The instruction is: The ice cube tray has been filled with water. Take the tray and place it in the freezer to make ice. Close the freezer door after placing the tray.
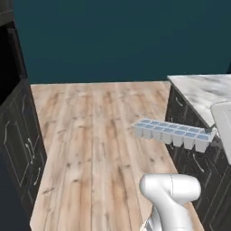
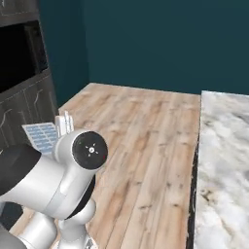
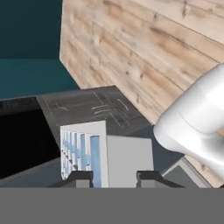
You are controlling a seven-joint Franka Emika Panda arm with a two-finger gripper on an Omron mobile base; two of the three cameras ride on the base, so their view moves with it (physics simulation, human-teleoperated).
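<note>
Ice cube tray held above wood floor, beside marble counter

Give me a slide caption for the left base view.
Gripper carries the ice tray level above the wood floor, beside the marble counter.

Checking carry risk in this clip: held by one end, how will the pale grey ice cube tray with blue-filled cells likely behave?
The pale grey ice cube tray juts out level over the wooden floor without sagging, so probably stiff. The pincer grips one end only, so it may lever downward. Its open cells hold blue water, which would likely spill if tilted.
</note>
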